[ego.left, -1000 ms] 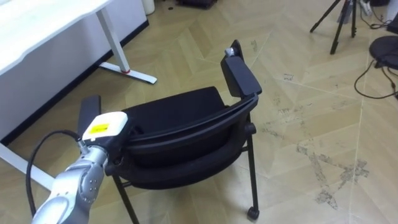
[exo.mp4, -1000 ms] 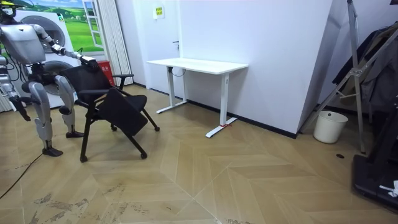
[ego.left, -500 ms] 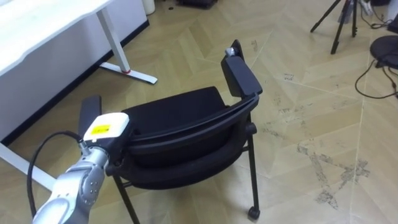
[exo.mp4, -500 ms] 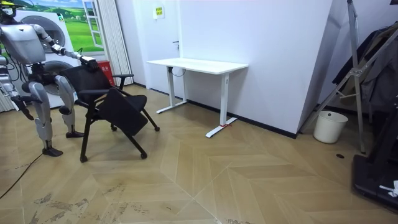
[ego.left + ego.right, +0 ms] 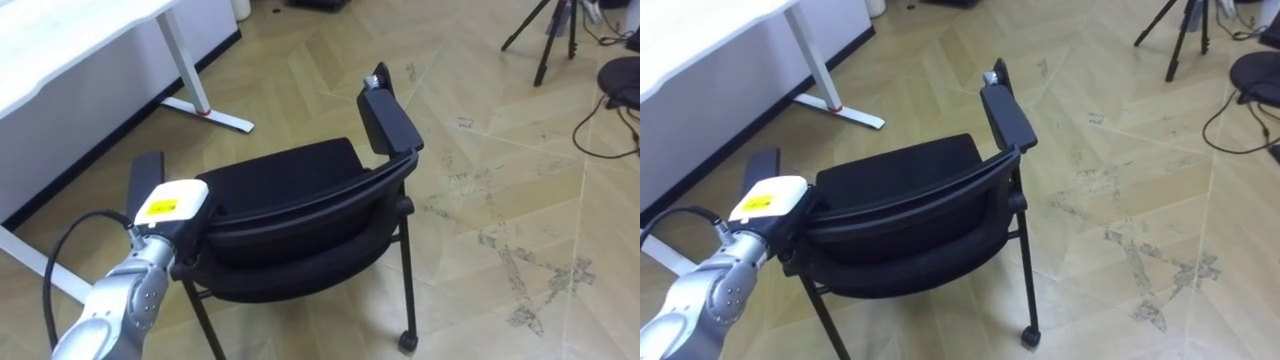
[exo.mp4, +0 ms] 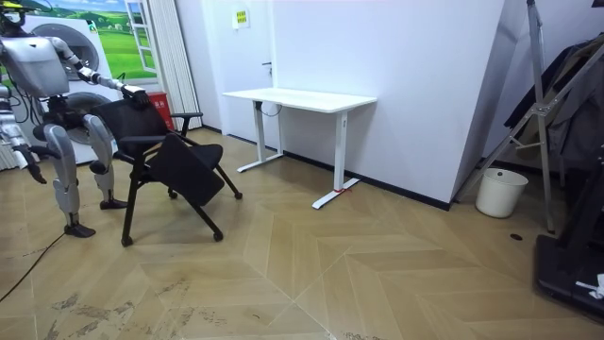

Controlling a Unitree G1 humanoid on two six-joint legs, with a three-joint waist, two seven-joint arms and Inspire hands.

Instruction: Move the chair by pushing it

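Likely light, stiff black castor chair | should roll freely (could tip) | push at backrest top | left hand there, grip can't be told

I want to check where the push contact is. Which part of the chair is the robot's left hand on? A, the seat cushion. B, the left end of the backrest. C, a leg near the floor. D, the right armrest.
B: the left hand is at the top of the back of the chair, at its left end, above the seat and far from the right armrest.
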